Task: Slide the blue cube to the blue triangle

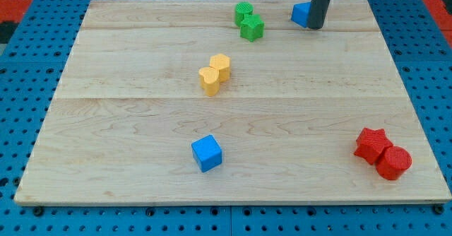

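The blue cube (207, 153) sits on the wooden board near the view's bottom, left of centre. The blue triangle (301, 13) lies at the view's top right, partly hidden behind the dark rod. My tip (315, 27) rests on the board right beside the triangle, on its right side, touching or nearly touching it. The tip is far from the blue cube, up and to the right of it.
Two green blocks (248, 21) stand together at the view's top centre. Two yellow blocks (215, 74) sit together mid-board. A red star (371, 144) and a red cylinder (393, 162) lie at the bottom right. The board's right edge (417, 102) borders blue pegboard.
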You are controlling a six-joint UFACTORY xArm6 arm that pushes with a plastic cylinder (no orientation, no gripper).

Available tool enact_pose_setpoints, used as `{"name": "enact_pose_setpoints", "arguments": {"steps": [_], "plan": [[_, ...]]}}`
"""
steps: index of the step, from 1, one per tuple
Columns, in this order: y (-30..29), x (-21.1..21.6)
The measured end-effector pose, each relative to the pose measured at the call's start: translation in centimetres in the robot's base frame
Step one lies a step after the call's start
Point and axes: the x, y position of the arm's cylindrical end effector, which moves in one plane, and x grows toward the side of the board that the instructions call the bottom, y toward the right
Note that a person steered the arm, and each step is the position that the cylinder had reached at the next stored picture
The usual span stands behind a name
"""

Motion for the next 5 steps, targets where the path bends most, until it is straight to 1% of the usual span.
{"name": "enact_pose_setpoints", "arguments": {"steps": [1, 2, 3, 4, 5], "plan": [[2.1, 2.0], [1.7, 14.3], [-1.8, 25.1], [-8.1, 33.5], [-21.5, 32.8]]}}
